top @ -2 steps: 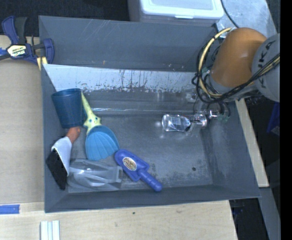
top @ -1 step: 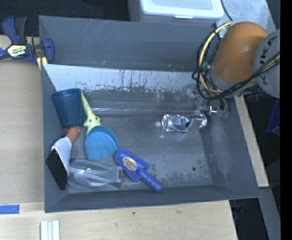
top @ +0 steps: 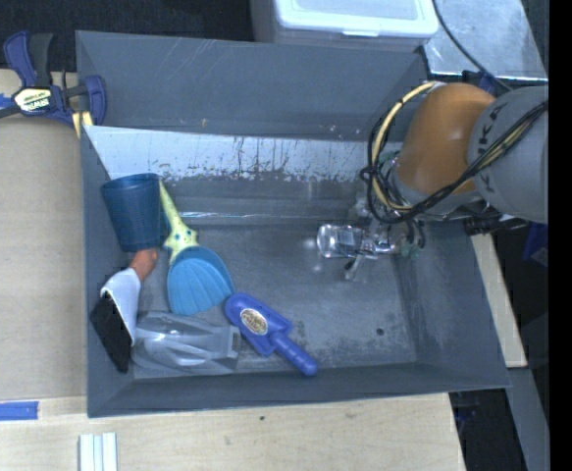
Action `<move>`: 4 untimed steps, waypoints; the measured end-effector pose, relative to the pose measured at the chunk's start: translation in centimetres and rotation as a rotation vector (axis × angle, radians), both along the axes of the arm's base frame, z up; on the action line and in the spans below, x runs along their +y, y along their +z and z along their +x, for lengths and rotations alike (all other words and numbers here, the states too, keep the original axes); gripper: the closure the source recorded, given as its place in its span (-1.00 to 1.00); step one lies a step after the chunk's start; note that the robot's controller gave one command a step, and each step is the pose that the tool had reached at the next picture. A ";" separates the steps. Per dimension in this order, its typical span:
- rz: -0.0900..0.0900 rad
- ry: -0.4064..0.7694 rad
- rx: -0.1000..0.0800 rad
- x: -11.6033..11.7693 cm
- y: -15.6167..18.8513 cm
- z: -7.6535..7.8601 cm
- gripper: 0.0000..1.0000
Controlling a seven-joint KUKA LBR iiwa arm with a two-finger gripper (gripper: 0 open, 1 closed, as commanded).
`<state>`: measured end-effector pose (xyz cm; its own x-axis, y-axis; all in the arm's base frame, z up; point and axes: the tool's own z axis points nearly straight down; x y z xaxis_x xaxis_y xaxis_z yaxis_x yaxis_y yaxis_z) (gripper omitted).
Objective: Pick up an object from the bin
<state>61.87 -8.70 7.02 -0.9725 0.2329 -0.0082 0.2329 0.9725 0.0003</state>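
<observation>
My gripper [top: 347,251] hangs low over bare bin floor, right of the middle, with no loose thing under it. The nearest thing is a blue handled tool [top: 266,331] with an oval gold label, lying to the gripper's lower left near the front wall. Left of that tool rests a light blue shell-shaped scoop [top: 198,281]. A dark blue cup [top: 134,210] stands tilted against the left wall.
More things crowd the bin's front left corner: a clear plastic piece [top: 182,341], a black and white item [top: 116,319], a small orange piece [top: 144,261] and a yellow-green strip [top: 175,226]. The arm with its orange cover and cables reaches in from the right.
</observation>
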 end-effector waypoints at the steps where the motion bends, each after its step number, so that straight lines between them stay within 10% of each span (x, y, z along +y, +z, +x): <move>1: -0.002 0.070 -0.014 -0.7 0.2 0.9 1.00; 4: -0.002 0.070 -0.010 -0.8 6.7 0.8 1.00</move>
